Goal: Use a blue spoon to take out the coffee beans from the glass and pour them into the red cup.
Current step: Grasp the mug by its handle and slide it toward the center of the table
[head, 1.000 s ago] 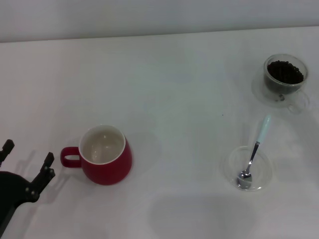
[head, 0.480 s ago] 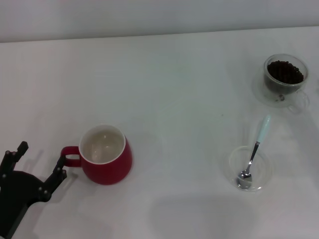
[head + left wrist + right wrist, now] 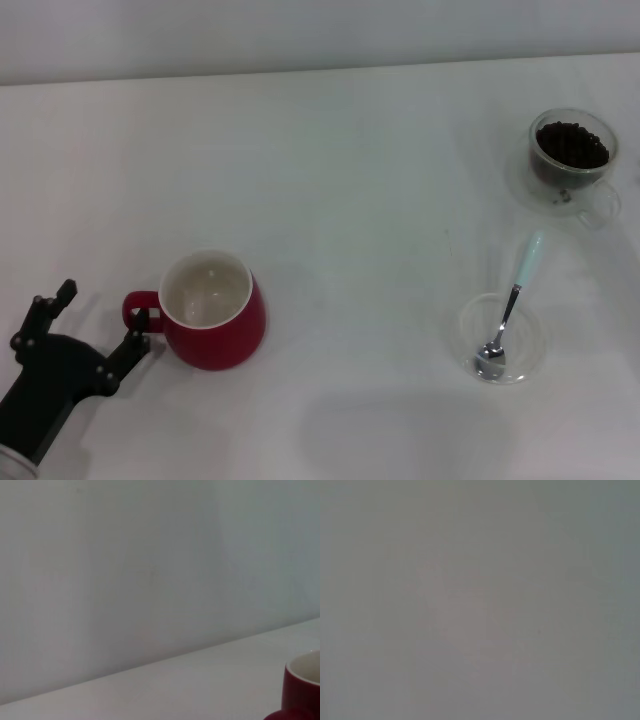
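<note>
The red cup stands at the lower left of the table with its white inside bare and its loop handle toward my left gripper. That gripper is open, one fingertip close beside the handle. The cup's edge also shows in the left wrist view. At the far right stands the glass holding a heap of coffee beans. The blue spoon lies with its metal bowl in a flat clear dish and its pale handle pointing toward the glass. My right gripper is out of view.
A white table carries everything, with a pale wall behind it. The right wrist view shows only a plain grey surface.
My left gripper has moved down and to the right, from clear of the cup to right beside its handle. Cup, spoon and glass have stayed put.
</note>
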Motion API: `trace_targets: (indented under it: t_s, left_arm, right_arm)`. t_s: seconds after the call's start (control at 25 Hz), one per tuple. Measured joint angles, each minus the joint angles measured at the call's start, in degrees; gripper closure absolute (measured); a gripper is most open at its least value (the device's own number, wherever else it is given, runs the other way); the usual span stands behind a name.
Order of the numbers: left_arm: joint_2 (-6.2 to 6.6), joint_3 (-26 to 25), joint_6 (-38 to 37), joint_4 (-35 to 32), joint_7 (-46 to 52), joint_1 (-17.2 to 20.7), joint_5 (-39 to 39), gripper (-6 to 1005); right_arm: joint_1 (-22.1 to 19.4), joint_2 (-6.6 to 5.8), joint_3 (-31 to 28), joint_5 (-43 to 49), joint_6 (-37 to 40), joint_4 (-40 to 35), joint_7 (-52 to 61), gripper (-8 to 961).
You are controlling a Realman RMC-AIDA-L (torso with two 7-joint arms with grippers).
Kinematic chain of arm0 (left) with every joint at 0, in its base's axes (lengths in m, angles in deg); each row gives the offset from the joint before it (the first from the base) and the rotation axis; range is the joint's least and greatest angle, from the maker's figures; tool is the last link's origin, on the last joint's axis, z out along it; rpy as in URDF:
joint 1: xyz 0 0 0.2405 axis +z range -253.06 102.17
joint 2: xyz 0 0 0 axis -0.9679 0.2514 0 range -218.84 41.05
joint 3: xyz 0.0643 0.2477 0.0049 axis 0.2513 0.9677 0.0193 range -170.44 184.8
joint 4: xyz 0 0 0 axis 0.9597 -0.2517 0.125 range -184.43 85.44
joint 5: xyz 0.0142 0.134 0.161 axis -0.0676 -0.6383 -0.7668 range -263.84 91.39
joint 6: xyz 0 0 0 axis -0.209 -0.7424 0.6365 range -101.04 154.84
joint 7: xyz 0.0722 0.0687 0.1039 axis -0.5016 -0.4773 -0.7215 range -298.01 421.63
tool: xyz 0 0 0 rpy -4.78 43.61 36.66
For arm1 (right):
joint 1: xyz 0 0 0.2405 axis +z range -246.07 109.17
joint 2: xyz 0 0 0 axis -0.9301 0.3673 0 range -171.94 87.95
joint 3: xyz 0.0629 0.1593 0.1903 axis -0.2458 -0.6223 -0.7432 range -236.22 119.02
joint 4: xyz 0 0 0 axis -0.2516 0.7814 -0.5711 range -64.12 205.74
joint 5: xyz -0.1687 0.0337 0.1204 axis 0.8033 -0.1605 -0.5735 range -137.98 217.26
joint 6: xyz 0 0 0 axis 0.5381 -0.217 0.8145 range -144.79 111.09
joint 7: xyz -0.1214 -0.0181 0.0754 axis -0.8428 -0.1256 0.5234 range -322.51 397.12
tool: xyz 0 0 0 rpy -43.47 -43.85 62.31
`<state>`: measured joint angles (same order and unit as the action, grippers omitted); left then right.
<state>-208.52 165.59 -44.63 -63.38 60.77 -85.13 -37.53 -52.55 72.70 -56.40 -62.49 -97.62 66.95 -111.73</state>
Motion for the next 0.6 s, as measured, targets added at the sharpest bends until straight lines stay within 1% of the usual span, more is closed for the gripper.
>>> trace_targets:
  t_s: [0.28,0.44,0.6]
  left_arm:
    - [0.0,0.98,1.37,-0.04,-0.09,-2.02,0.01,112]
    - [-0.05,1.37,1.86,-0.1,-0.7,-2.21,0.0,118]
    - [-0.17,1.39,2.56,-1.6,-2.31,-1.89,0.34,125]
  right_arm:
    - [-0.07,0.0,0.0,0.0,0.03,0.0,0.06,77]
    - [-0.37,0.0,-0.03,0.0,0.09,0.0,0.1,77]
    - [-0.51,0.01,-0.08,0.0,0.09,0.0,0.12,77]
